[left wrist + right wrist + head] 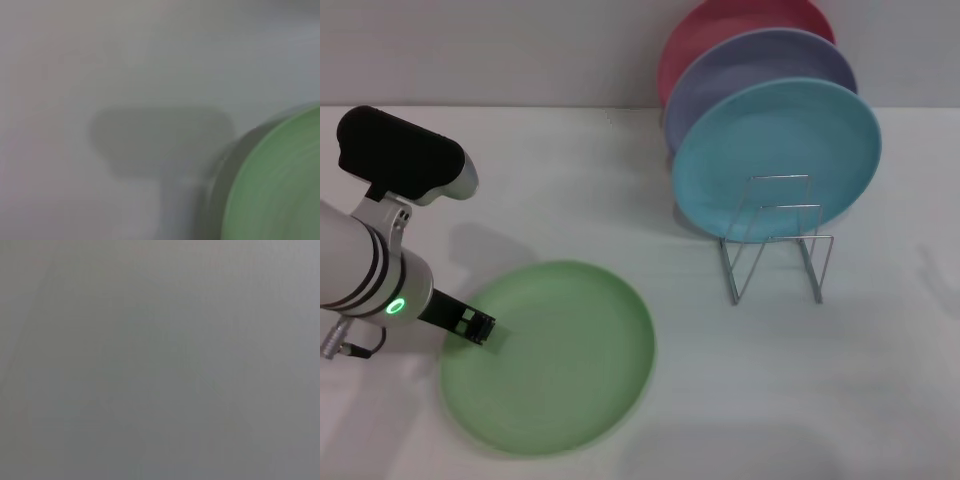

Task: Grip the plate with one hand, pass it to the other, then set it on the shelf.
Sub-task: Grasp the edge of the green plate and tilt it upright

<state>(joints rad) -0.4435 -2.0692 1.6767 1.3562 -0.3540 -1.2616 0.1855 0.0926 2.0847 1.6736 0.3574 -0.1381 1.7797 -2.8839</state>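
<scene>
One light green plate (555, 355) lies flat on the white table (800, 400), the left tool (480, 326) at its left rim, grip unclear; the shelf (775, 245) stands well apart, bare table between. The left wrist view shows the plate's edge (280, 185). The right wrist view shows only grey.

No readable text, label, brand, number or sign shows in any view.

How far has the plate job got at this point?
Nothing is finished: the green plate lies flat on the table, apart from the wire shelf, which already holds three other plates. In hand: the left gripper is at the plate's left rim. The right arm is out of sight. Lift, handover and racking remain.
</scene>
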